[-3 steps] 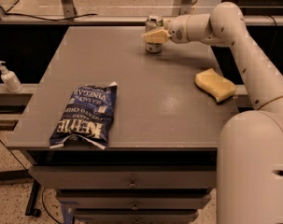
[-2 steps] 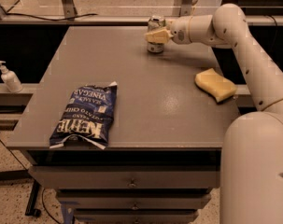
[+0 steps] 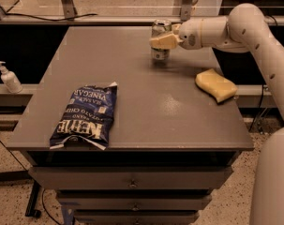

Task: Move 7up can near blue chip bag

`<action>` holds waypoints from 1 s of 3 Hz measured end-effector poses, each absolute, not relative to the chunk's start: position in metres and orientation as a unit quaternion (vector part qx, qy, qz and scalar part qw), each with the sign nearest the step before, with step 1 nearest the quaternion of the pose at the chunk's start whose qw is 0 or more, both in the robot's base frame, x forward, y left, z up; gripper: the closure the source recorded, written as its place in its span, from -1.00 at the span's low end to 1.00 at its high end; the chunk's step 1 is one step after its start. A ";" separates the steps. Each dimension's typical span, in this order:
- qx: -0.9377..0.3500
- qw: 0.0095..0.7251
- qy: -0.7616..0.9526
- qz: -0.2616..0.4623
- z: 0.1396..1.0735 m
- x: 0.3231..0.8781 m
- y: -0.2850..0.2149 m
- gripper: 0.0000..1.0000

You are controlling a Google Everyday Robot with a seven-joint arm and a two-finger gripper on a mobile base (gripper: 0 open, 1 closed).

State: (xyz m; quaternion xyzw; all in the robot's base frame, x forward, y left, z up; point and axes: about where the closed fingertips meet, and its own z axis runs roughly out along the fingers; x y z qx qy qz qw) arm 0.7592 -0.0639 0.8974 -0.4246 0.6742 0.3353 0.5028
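Note:
The 7up can (image 3: 160,54) stands upright at the back middle of the grey table (image 3: 146,107), its silver top showing. My gripper (image 3: 163,41) reaches in from the right and is shut on the can, with its tan fingers (image 3: 160,42) across the can's middle. I cannot tell if the can's base touches the table. The blue chip bag (image 3: 85,114) lies flat near the front left corner, its white "Kettle" lettering towards the front edge. It is far from the can.
A yellow sponge (image 3: 215,85) lies on the right side of the table. A white pump bottle (image 3: 9,77) stands on a ledge left of the table. Drawers (image 3: 132,184) sit below the front edge. My arm (image 3: 244,27) spans the back right.
My gripper and the can have shifted slightly to the right and towards the front. The bag and the sponge have not moved.

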 end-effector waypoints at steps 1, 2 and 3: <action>-0.447 0.489 0.660 0.354 0.921 0.703 -0.068 1.00; -0.447 0.489 0.660 0.354 0.921 0.703 -0.068 1.00; -0.449 0.487 0.658 0.359 0.915 0.693 -0.052 1.00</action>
